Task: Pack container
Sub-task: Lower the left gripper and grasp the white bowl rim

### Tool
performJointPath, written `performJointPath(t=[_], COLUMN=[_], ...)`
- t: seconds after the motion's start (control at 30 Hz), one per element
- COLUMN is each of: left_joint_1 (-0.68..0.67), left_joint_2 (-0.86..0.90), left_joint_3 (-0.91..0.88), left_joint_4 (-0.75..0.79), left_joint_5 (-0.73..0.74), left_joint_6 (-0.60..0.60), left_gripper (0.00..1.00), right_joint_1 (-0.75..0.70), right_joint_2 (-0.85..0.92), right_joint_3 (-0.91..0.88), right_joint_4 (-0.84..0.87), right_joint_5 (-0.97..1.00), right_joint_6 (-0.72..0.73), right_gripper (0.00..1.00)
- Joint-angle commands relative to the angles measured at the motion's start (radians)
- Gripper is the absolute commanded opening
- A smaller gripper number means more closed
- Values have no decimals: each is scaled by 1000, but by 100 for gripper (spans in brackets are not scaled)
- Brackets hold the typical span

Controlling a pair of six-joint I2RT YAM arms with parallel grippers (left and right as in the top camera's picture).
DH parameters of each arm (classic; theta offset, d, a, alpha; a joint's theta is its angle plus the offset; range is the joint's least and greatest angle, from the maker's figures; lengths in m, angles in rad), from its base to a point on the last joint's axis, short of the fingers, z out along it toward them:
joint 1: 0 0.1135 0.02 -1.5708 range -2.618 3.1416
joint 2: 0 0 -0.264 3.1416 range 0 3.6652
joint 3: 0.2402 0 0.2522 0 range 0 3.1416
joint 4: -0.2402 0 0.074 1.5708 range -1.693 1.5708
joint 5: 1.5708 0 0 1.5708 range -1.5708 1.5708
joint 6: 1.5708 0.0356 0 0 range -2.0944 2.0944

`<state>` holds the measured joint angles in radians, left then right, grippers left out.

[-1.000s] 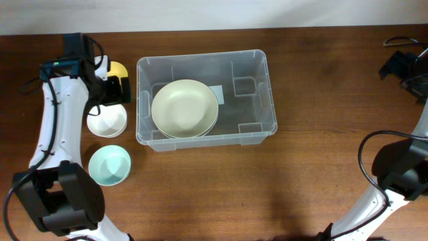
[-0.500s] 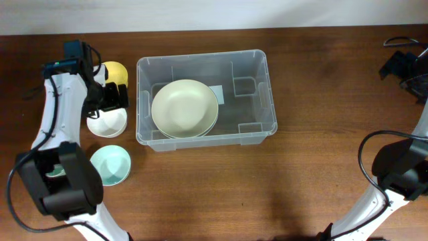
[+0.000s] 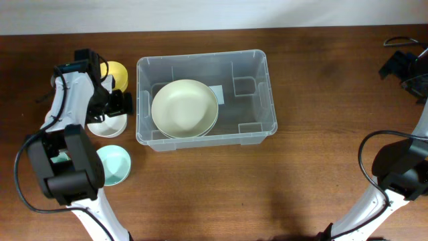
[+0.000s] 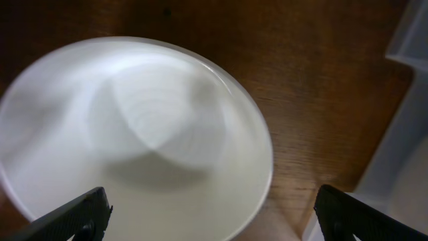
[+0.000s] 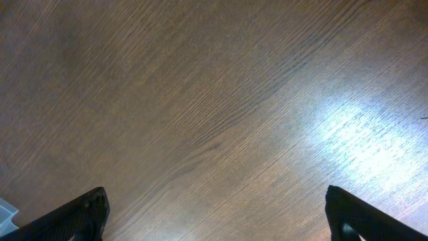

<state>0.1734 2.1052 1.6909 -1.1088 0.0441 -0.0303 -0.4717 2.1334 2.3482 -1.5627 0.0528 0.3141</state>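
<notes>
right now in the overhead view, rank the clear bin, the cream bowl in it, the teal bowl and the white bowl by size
1. clear bin
2. cream bowl
3. teal bowl and white bowl: they look about alike, and both are partly covered by the left arm, so I won't rank them.

Overhead: only the 6 o'clock half of the white bowl [image 3: 107, 126] on show, the rest under the left gripper [image 3: 117, 104]. Yellow bowl [image 3: 119, 71] masked at 9 o'clock by the same arm; teal bowl [image 3: 115, 165] overlapped at 9 o'clock by the arm's base. White label [image 3: 216, 94] on the container [image 3: 200, 57] floor mostly under the cream bowl [image 3: 184, 108]. Right gripper [image 3: 406, 70] clipped by the 3 o'clock edge.

Left wrist view: white bowl blurred, cut at 6 and 9 o'clock; fingertips [image 4: 77, 215] barely in frame.

Right wrist view: pale sliver [image 5: 5, 209] at 8 o'clock, possibly the container's corner.
</notes>
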Motion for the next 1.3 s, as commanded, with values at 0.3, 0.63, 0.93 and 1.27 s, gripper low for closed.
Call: performJointPath(t=[0.3,0.63,0.93,1.27], left_joint_1=[-25,-28,-29,-26], left_joint_2=[100,101,101,101], left_joint_3=[10,10,10,51], left_joint_4=[19,26,32,-9], left_joint_5=[-44,-45,-44,-43], left_joint_6=[24,24,24,24], left_gripper=[98,44,1,1], right_joint_1=[-6,-6,-6,-6], right_joint_2=[3,3,3,3], right_joint_3=[-4,-4,-4,-4], right_joint_4=[0,0,0,0], right_joint_5=[11,11,11,11], right_joint_6=[0,0,0,0], right_gripper=[99,99,99,99])
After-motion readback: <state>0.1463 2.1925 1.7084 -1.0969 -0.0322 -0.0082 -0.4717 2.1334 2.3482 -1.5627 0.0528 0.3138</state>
